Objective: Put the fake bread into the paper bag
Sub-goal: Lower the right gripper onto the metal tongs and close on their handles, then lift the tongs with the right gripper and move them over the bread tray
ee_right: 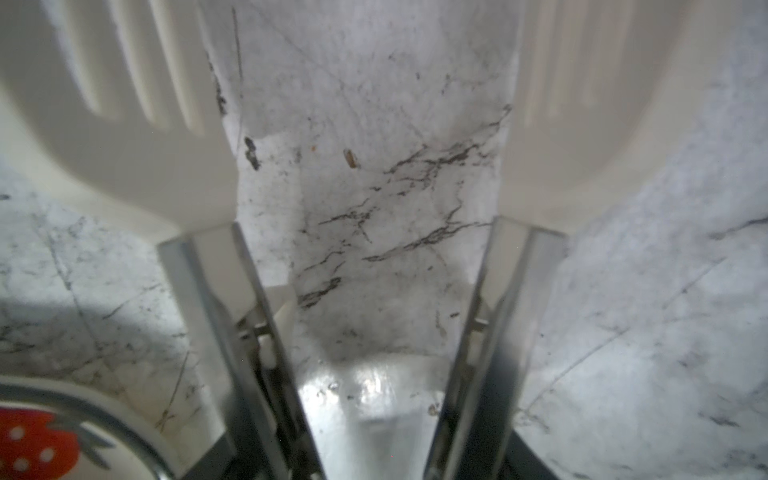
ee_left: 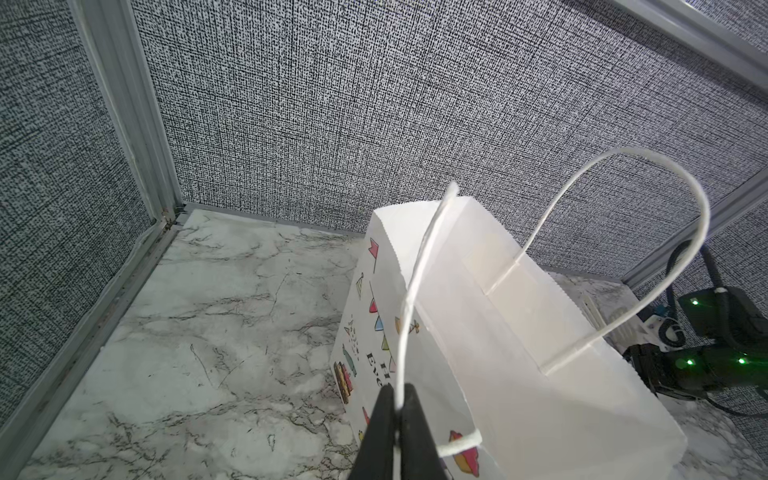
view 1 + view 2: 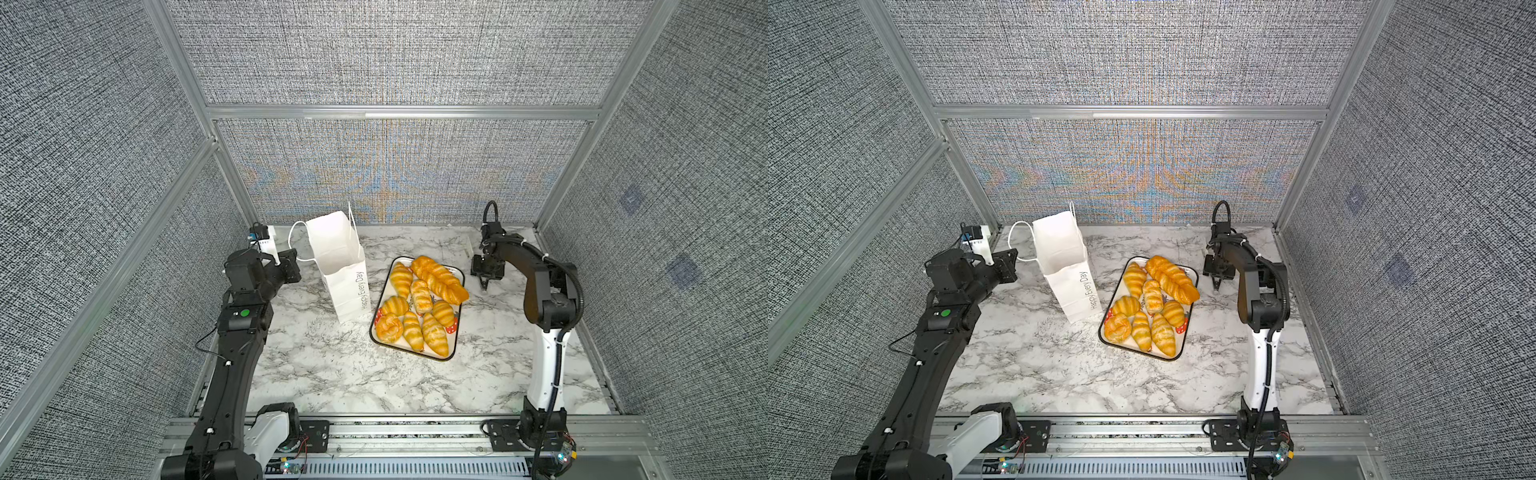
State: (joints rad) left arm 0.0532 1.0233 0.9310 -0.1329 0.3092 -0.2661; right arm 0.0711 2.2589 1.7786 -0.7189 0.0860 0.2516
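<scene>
Bread (image 3: pixel 420 296): every piece you can see lies on the tray (image 3: pixel 460 316), with the loaf (image 3: pixel 440 279) along its far side. None shows in the bag.
Bag (image 3: pixel 340 266): upright on the table (image 3: pixel 332 374) with its mouth open. It stands just left of the tray, its near bottom corner almost at the rim.
Left gripper (image 2: pixel 397 401): your fingers are clamped on the cord of one handle (image 2: pixel 398 365). The paper itself is not pinched.
Right gripper (image 3: pixel 484 284): low over bare marble just off the tray's far right corner, with no bread in it. In the wrist view the fingers stand apart outside the metal arms of the tongs (image 1: pixel 203 257). You cannot tell whether they press the arms yet.
Stage: by my reading nothing is bagged, and you are securing the tool and the bag mouth.
Risk, cord: pull too hard and the light bag will likely tip or drag toward the left arm, closing the mouth.
Risk, tongs: an off-centre squeeze could make them twist or skid on the smooth marble, so the heads would not meet squarely.
Risk, bread: the glossy, crowded pieces may slip from the heads or push neighbours off the tray.
Risk, drop: the bag stands close to the tray, so a low swing could knock its wall. The long loaf may catch on the mouth unless it goes in endwise.
</scene>
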